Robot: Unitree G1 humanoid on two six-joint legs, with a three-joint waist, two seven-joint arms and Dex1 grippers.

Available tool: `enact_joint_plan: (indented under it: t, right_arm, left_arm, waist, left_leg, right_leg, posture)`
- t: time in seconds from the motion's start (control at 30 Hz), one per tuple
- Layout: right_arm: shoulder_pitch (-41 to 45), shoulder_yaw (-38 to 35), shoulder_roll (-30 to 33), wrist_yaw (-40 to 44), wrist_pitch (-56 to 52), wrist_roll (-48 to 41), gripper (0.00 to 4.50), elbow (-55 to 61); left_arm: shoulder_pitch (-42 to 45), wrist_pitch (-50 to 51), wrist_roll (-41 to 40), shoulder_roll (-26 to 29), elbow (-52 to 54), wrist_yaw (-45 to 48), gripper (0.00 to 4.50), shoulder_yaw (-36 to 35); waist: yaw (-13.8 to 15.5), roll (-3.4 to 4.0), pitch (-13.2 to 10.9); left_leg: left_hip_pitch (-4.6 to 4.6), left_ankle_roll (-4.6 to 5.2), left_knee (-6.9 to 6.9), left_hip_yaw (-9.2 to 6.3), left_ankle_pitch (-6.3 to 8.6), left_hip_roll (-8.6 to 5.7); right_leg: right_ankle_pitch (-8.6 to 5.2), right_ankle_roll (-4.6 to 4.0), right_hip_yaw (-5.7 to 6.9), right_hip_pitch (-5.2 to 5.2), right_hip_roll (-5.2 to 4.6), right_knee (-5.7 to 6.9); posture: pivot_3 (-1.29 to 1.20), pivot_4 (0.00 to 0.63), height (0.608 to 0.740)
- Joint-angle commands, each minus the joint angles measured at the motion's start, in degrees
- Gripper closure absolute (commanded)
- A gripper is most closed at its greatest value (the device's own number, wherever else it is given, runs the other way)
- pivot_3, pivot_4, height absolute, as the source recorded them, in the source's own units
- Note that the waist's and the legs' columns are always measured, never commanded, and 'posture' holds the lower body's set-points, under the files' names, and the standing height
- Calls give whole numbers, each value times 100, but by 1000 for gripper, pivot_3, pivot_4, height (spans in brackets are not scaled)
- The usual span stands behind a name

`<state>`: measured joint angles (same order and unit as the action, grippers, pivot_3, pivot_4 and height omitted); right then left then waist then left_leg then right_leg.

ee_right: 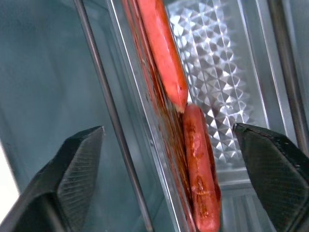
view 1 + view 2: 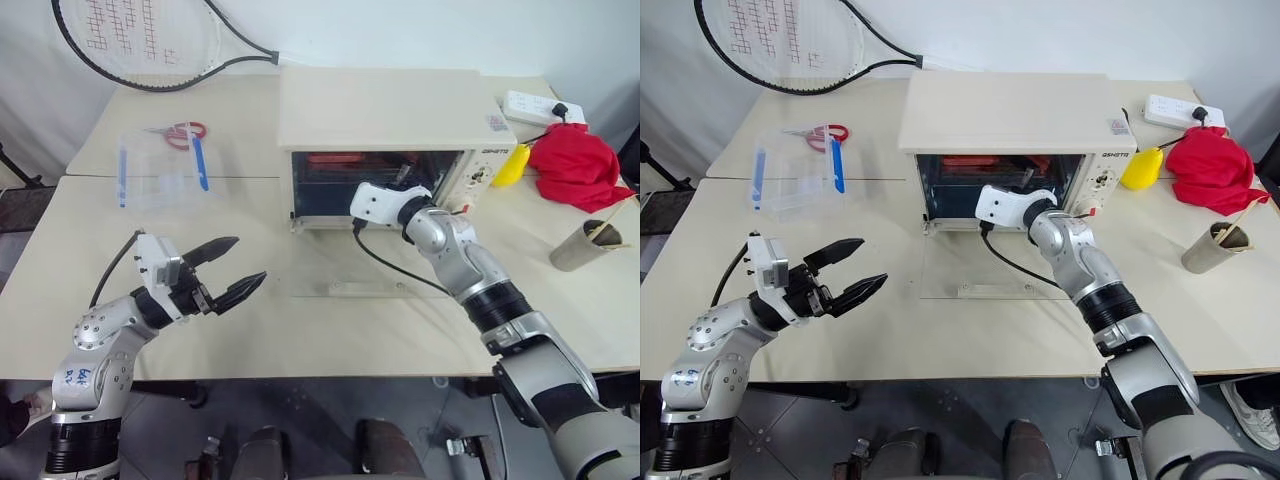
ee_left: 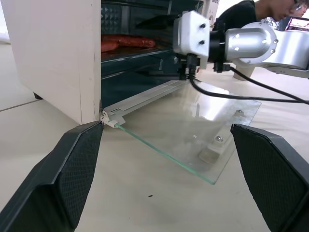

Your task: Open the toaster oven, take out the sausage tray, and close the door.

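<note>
So the clear glass door (image 2: 345,265) of the boxy cream-white toaster oven (image 2: 385,110) lies flat open on the surface, shiny silver sausage tray (image 1: 169,121) sits inside, right gripper (image 1: 169,159) fingers spread wide and empty around it, left gripper (image 2: 228,270) wide open, empty, near the front edge.

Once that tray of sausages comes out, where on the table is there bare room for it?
Bare table lies in front of the flat-open door and between it and the left gripper. It is crowded right of the toaster oven: red cloth, cup.
</note>
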<state>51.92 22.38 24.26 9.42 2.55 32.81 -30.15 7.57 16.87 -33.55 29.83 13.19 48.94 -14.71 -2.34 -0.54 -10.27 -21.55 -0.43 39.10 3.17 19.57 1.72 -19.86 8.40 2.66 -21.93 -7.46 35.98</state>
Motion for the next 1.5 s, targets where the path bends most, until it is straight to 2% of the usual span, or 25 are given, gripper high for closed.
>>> enact_joint_plan:
  t: [0.03, 0.33, 0.37, 0.77, 0.9, 1.17, 1.23, 1.5]
  right_arm:
    - [144, -21, -63, -141, 167, 83, 1251, -86]
    - [371, -24, -129, -252, 333, 256, 4282, -444]
    - [347, -27, -118, -207, 354, 267, 4456, -364]
    - [291, -59, -1, -32, 560, 312, 4471, 1]
    - [295, -60, 77, 132, 684, 274, 4471, 164]
    - [213, -75, 159, 343, 765, 325, 4471, 449]
    - [19, -130, 227, 479, 731, 269, 4471, 799]
    - [-1075, -305, 264, 1257, 118, 228, 4471, 2773]
  left_arm:
    - [107, -101, -100, 21, 123, 64, 0, 8]
    - [666, -85, -75, -77, -326, 195, 0, 229]
    - [752, -91, -79, -79, -406, 216, 0, 239]
    - [1783, -212, 5, -253, -1202, 628, 0, 556]
    - [2774, -503, 176, -577, -2108, 757, 0, 744]
    - [3287, -780, 369, -659, -2814, 807, 0, 694]
    - [3350, -780, 361, -674, -2905, 800, 0, 665]
    - [3311, -657, 347, -649, -2923, 869, 0, 700]
  waist:
    - [-18, 0, 0]
    - [-109, 0, 0]
    - [-114, 0, 0]
    - [-122, -1, 0]
    - [-108, -2, -1]
    - [-254, -1, -1]
    - [-256, -1, 0]
    - [-251, -1, 0]
  left_leg:
    - [0, 0, 0, 0, 0, 0]
    - [0, -2, -2, -3, -1, -1]
    - [0, -2, -2, -4, -1, 0]
    - [-1, -2, -5, -5, -1, -1]
    - [-8, -2, 2, -2, -1, -3]
    - [-26, -2, -20, 3, -1, 0]
    - [-59, -2, 1, -4, -1, -1]
    - [-57, -9, 13, -16, -6, 1]
  right_leg:
    - [0, 0, 4, 0, 0, 0]
    - [0, -1, 20, 2, 1, 0]
    - [0, -1, 26, 2, 2, 0]
    - [0, -1, 39, 1, 1, 0]
    - [0, -1, 57, 1, 0, 0]
    - [1, -2, 109, -44, -14, 25]
    - [1, -2, 118, -64, -16, 37]
    - [1, -2, 122, -64, -17, 50]
  posture:
    - [0, 150, 740]
    - [0, 150, 740]
    - [0, 150, 740]
    - [0, 150, 740]
    - [0, 150, 740]
    - [0, 150, 740]
    - [0, 150, 740]
    - [0, 150, 740]
